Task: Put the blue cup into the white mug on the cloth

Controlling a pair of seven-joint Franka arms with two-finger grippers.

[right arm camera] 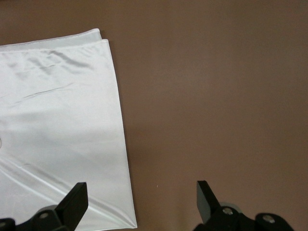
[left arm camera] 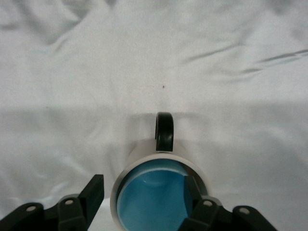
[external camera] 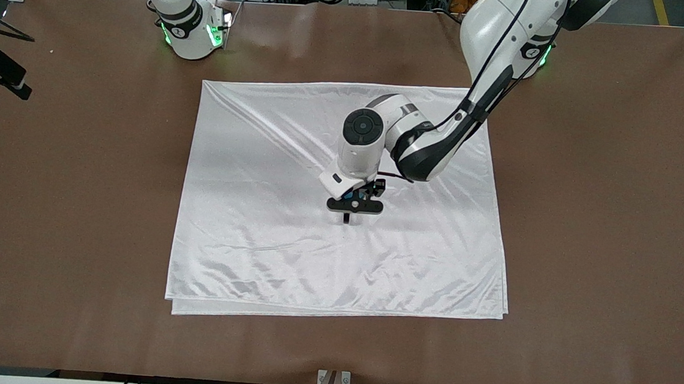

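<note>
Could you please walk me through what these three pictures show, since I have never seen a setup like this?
These are two white robot arms at a brown table, each ending in a two-fingered grasping tool. The wide picture looks down from a high camera facing the robots. The other two come from cameras on the arms' wrists, looking down past the fingers.

A large white cloth lies spread on the table. The left arm reaches over its middle, and its left tool stands over a white mug with a black handle. A blue cup sits inside the mug. The fingers are spread, one outside the mug's wall and one at its rim, so the cup looks released.

The right arm waits near its base. Its right tool is open and holds nothing, above the cloth's edge and bare table.
</note>
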